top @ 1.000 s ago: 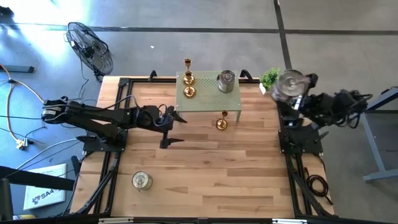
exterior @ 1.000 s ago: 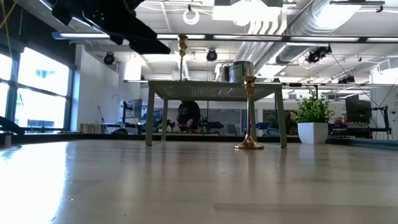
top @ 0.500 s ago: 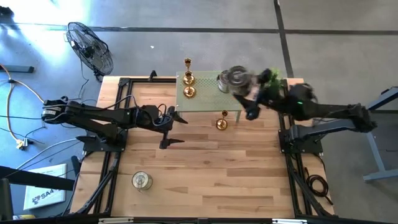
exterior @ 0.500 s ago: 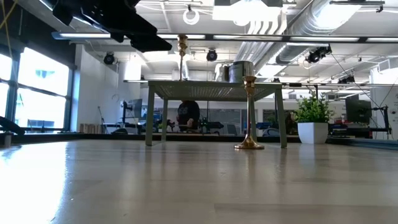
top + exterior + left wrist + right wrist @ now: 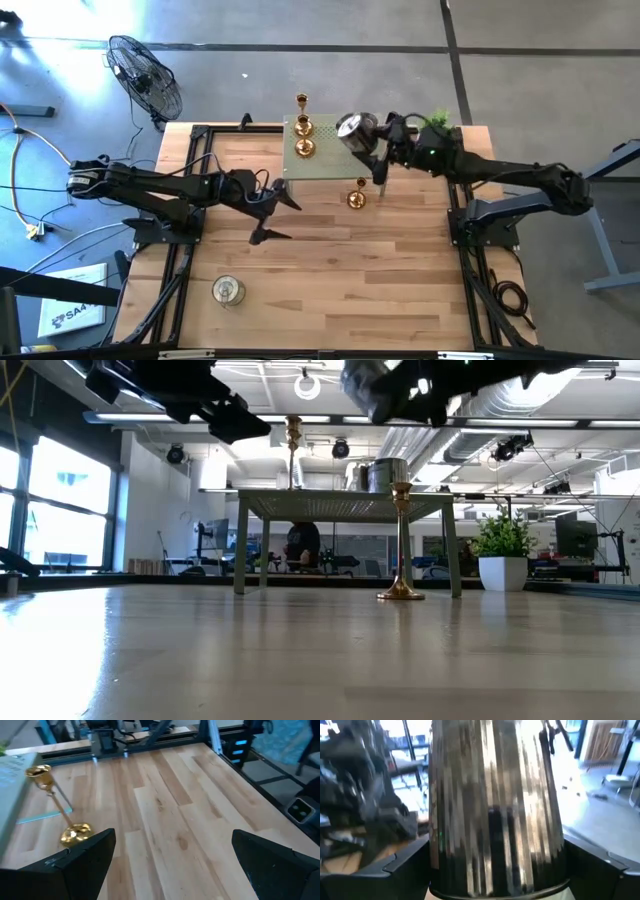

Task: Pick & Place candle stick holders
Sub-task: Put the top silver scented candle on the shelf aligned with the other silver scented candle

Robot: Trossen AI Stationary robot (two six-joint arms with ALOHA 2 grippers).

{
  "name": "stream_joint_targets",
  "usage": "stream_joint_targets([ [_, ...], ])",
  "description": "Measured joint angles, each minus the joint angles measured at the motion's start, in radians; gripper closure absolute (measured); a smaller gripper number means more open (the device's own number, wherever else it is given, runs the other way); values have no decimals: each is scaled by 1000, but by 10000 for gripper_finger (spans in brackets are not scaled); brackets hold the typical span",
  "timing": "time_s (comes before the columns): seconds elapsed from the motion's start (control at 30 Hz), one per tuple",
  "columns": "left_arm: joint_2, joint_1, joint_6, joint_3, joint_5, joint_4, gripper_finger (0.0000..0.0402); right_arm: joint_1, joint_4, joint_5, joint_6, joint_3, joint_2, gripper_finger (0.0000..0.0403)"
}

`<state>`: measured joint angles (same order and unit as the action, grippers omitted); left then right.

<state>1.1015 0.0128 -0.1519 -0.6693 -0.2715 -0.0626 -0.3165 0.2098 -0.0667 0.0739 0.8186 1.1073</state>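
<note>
Swung further across since half a second ago: right gripper [image 5: 365, 140], carrying a silver-grey ribbed jar-like holder [image 5: 352, 130], now above the small green-topped stand [image 5: 310, 165], over the spot where the second silver holder stands. Clamped wide on the ribbed body, which fills the right wrist view [image 5: 495, 805] between the two dark fingers. Seen in the low view as a blurred dark mass [image 5: 400, 385] high above the stand.

Shifted only slightly: left gripper [image 5: 272, 215], hanging over the bare planks of the wooden table [image 5: 330, 280], jaws spread wide and holding nothing. From its wrist camera, both dark fingers [image 5: 75, 865] apart, with a gold holder beyond.

On the stand: two gold candle stick holders [image 5: 303, 137] near the far left corner; another silver-grey holder [image 5: 385, 475] visible only from table height, hidden from above by the carried one. On the table just in front of the stand: one tall gold candle stick holder [image 5: 356, 196], upright [image 5: 401, 540]. Near the front left of the table: a third silver-grey holder [image 5: 228, 291], well apart from the rest. Beside the stand's right end: a small green potted plant [image 5: 503, 550].
</note>
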Motion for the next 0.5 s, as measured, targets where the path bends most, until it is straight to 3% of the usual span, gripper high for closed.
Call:
stream_joint_targets([
  [0.2,0,0,4,27,-78,-21,9,32,149,-8,24,-158,2,47],
  [0.5,0,0,24,75,-62,-70,9,28,341,-35,57,-379,-83,47],
])
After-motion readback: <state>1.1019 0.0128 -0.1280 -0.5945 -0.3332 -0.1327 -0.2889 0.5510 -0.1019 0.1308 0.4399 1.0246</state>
